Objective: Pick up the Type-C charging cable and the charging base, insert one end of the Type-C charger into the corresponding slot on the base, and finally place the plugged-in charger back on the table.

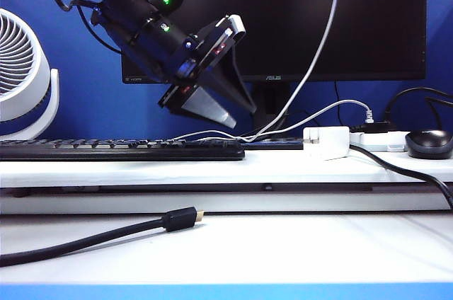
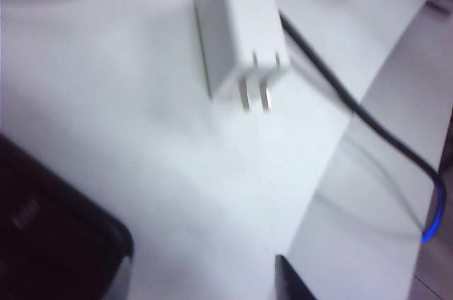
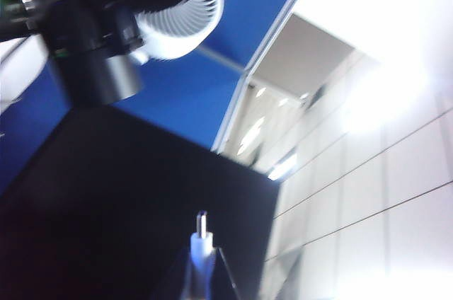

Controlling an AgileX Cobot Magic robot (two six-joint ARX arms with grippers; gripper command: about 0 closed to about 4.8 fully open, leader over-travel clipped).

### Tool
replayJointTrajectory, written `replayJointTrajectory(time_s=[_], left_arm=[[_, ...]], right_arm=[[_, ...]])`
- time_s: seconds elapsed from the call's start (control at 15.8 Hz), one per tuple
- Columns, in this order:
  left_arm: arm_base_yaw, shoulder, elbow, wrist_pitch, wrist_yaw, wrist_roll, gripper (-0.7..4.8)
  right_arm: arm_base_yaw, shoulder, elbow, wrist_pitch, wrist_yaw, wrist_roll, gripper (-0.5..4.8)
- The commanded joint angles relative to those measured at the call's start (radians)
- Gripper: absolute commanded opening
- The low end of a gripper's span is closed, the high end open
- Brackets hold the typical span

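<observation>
left tool [image 1: 212, 110] hangs above the keyboard [image 1: 120, 149], tilted down toward the charging base [image 2: 237, 27]. its wrist view shows only two dark finger ends at the frame edge, set apart with nothing between them: part-wide, empty. the charging base lies ahead of and below it on the surface [image 2: 127, 144], well apart, its two metal prongs [image 2: 256, 91] facing the tool. judged: a light, rigid, smooth block that may skid if nudged; best pinched across its two broad flat sides, clear of the prongs and of the end where cable runs in.

right tool [image 3: 201, 272] is out of the exterior view; its wrist view looks upward, jaws pinched narrow on the type-c charging cable [image 3: 200, 247] just behind the small plug, which sticks out past the fingertips. judged: cable limp and light, so a grip near the plug keeps the tip steerable.

further off: monitor [image 1: 354, 17], fan [image 1: 21, 73].
</observation>
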Motion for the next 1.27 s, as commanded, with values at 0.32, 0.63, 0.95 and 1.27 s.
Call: replayJointTrajectory(time_s=[0.32, 0.63, 0.95, 1.27], left_arm=[[-0.016, -0.008, 0.01, 0.214, -0.001, -0.074, 3.13], [-0.095, 0.027, 0.084, 0.224, -0.04, -0.091, 3.47], [-0.177, 0.186, 0.261, 0.129, -0.226, -0.09, 4.59], [-0.214, 0.291, 0.362, 0.096, -0.314, -0.067, 4.58]], right_arm=[[-0.094, 0.003, 0.003, 0.0, 0.114, 0.002, -0.01], [-0.138, 0.003, 0.003, 0.006, 0.199, 0.002, -0.01], [-0.161, 0.003, 0.003, 0.017, 0.216, 0.002, -0.01], [-0.161, 0.003, 0.003, 0.017, 0.213, 0.002, -0.01]])
